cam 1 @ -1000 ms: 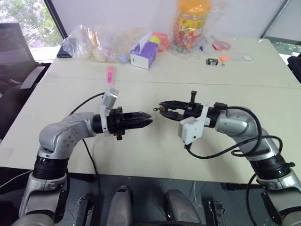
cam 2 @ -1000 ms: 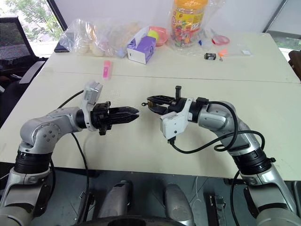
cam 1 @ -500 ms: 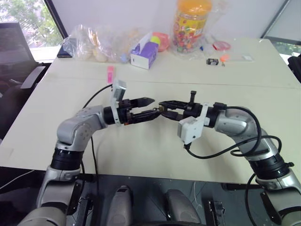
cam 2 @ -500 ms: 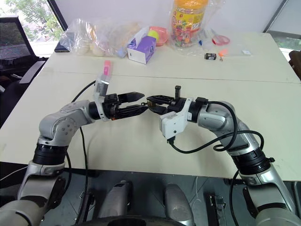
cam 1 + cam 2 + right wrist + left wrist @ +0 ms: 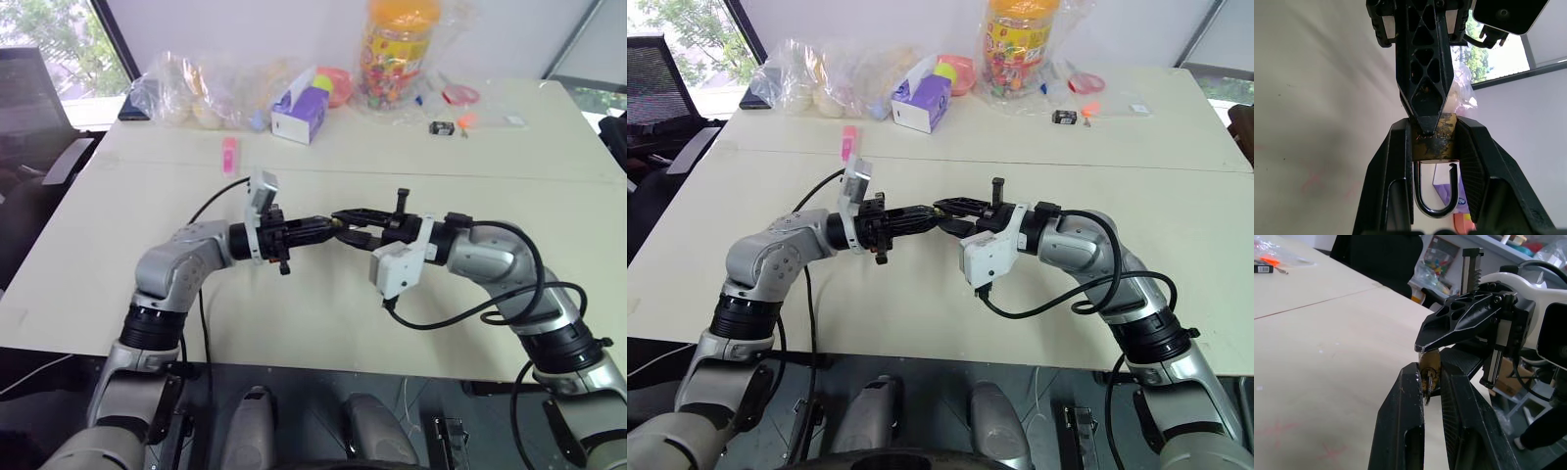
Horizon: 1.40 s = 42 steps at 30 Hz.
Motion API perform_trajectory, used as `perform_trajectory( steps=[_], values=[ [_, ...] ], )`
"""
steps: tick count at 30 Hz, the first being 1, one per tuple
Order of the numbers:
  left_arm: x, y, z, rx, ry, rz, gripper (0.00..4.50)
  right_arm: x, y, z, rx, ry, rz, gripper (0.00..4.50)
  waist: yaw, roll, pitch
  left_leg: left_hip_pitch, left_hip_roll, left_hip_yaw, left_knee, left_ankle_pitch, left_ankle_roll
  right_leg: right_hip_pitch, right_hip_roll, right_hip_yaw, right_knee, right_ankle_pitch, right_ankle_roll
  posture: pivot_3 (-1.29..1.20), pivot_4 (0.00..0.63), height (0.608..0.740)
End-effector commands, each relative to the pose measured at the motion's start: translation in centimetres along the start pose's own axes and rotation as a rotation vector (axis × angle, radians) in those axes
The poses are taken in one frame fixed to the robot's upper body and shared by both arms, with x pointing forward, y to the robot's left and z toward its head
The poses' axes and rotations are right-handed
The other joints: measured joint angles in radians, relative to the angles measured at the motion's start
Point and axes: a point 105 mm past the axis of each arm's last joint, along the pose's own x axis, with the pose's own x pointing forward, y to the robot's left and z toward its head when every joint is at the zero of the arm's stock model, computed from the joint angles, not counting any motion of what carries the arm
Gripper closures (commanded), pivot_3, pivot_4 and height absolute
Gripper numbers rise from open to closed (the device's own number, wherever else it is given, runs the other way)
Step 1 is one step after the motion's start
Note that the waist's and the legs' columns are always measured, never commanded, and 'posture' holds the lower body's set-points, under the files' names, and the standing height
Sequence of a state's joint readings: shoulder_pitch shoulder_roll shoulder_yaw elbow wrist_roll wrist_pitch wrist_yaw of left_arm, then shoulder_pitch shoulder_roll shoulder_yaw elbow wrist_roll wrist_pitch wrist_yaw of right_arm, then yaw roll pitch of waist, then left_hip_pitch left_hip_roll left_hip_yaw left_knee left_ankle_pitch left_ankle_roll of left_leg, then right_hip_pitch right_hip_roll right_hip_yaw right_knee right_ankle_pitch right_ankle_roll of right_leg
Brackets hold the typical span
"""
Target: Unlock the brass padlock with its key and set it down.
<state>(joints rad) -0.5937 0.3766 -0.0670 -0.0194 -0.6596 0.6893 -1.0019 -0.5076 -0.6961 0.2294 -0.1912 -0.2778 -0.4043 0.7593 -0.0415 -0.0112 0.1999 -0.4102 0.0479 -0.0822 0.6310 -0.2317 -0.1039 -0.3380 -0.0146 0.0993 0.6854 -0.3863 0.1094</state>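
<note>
The padlock (image 5: 1434,137) is held up above the table (image 5: 313,323), well in front of the tissue box (image 5: 300,113), at the spot where the two grippers meet tip to tip. The right gripper (image 5: 1434,147) is clamped on the padlock's brass body, one finger on each narrow side, with the shackle (image 5: 1436,191) hanging back between those fingers. In the right wrist view one leg of the shackle appears to stand free of the body, so the lock looks already sprung, though I cannot be sure.

The left gripper (image 5: 1426,382) is squeezed nearly together at the padlock's other end, pinching something small there that looks like the key (image 5: 1428,382) or its ring; the detail is too fine to tell which.

As a thing to handle, the padlock is tiny, rigid metal, light, and smooth enough to slip or twist in a loose pinch. The brass body is the sound place to grip; the thin shackle would swivel. The key is smaller still, so turning or pulling it probably needs a firm pinch on its head.
</note>
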Motion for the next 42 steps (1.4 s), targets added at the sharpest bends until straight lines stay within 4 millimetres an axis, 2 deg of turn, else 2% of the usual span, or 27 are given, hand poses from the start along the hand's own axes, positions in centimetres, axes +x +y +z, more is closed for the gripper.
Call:
perform_trajectory(
  steps=[1, 8, 12, 15, 16, 19, 22, 26, 29, 33, 39, 42],
  values=[
    [0.5, 0.0, 0.1, 0.019, 0.001, 0.001, 4.43, -0.2, -1.4, 1.2, -0.046, -0.038, -0.046, 3.79, 0.0, 0.0, 0.0, 0.0, 0.0, 0.0, 0.0, 0.0, 0.0, 0.0, 0.0, 0.0, 0.0, 0.0, 0.0, 0.0, 0.15, 0.74],
    [0.8, 0.4, 0.5, 0.018, -0.02, 0.017, 4.43, -0.2, -1.3, 1.5, -0.037, -0.054, -0.037, 3.79, 0.0, 0.0, 0.0, 0.0, 0.0, 0.0, 0.0, 0.0, 0.0, 0.0, 0.0, 0.0, 0.0, 0.0, 0.0, 0.0, 0.15, 0.74],
    [0.9, 0.3, 0.7, 0.021, -0.026, 0.009, 4.5, -0.3, -1.3, 1.6, -0.013, -0.056, -0.033, 1.85, 0.0, 0.0, 0.0, 0.0, 0.0, 0.0, 0.0, 0.0, 0.0, 0.0, 0.0, 0.0, 0.0, 0.0, 0.0, 0.0, 0.15, 0.74],
    [0.8, 0.0, 0.4, 0.044, -0.002, -0.008, 4.5, -0.7, -0.9, 0.8, 0.03, -0.016, 0.005, 0.24, 0.0, 0.0, 0.0, 0.0, 0.0, 0.0, 0.0, 0.0, 0.0, 0.0, 0.0, 0.0, 0.0, 0.0, 0.0, 0.0, 0.15, 0.74],
    [0.8, -0.1, 0.3, 0.054, 0.005, -0.011, 4.5, -0.9, -0.6, 0.5, 0.064, 0.001, 0.024, 0.05, 0.0, 0.0, 0.0, 0.0, 0.0, 0.0, 0.0, 0.0, 0.0, 0.0, 0.0, 0.0, 0.0, 0.0, 0.0, 0.0, 0.15, 0.74],
    [0.7, -0.5, -0.1, 0.076, 0.022, -0.021, 4.5, -2.0, -0.8, -1.0, 0.235, 0.08, 0.027, 0.05, 0.003, 0.0, 0.0, 0.0, 0.0, 0.0, 0.0, 0.0, 0.0, 0.0, 0.0, 0.0, 0.0, 0.0, 0.0, 0.0, 0.15, 0.74],
    [0.7, -0.8, -0.3, 0.087, 0.024, -0.022, 4.5, -3.7, -1.0, -2.4, 0.532, 0.159, 0.012, 0.05, 0.006, 0.0, 0.0, 0.0, 0.0, 0.0, 0.0, 0.0, 0.0, 0.001, 0.0, 0.0, 0.0, 0.0, 0.0, 0.0, 0.15, 0.74],
    [0.0, -1.0, -0.7, 0.122, 0.054, -0.011, 4.5, -4.8, -2.0, -1.8, 0.975, 0.135, -0.029, 0.05, 0.002, 0.0, 0.0, 0.0, 0.0, 0.0, 0.0, 0.0, 0.0, 0.001, 0.0, 0.0, 0.0, 0.0, 0.0, 0.0, 0.15, 0.74],
    [-0.4, -0.7, -0.5, 0.135, 0.059, 0.0, 4.5, -5.1, -1.9, -0.6, 1.16, 0.1, 0.023, 0.05, 0.0, 0.0, 0.0, 0.0, 0.0, 0.0, -0.001, 0.0, 0.0, 0.001, 0.0, 0.0, 0.0, 0.0, 0.0, 0.0, 0.15, 0.74],
    [-0.5, -0.4, -0.2, 0.148, 0.062, -0.002, 4.5, -5.1, -2.1, 1.0, 1.296, 0.021, 0.08, 0.05, 0.003, 0.0, 0.0, 0.0, 0.0, 0.0, -0.001, 0.0, 0.0, 0.001, 0.0, 0.0, -0.001, 0.0, 0.0, 0.0, 0.15, 0.74],
    [-0.1, -0.8, 0.3, 0.161, 0.045, -0.033, 4.5, -4.4, -1.9, 0.8, 1.352, 0.031, 0.065, 0.05, 0.003, 0.0, 0.0, -0.001, 0.0, 0.0, -0.001, 0.0, 0.0, 0.0, 0.0, 0.0, -0.001, 0.0, 0.0, 0.0, 0.15, 0.74],
    [0.0, -1.0, 0.3, 0.159, 0.044, -0.047, 4.5, -4.1, -1.3, 0.4, 1.366, 0.047, 0.062, 1.39, 0.002, 0.0, 0.0, -0.001, 0.0, 0.0, -0.001, 0.0, 0.001, -0.001, 0.0, 0.0, -0.001, 0.0, 0.0, 0.0, 0.15, 0.74]
  ],
)
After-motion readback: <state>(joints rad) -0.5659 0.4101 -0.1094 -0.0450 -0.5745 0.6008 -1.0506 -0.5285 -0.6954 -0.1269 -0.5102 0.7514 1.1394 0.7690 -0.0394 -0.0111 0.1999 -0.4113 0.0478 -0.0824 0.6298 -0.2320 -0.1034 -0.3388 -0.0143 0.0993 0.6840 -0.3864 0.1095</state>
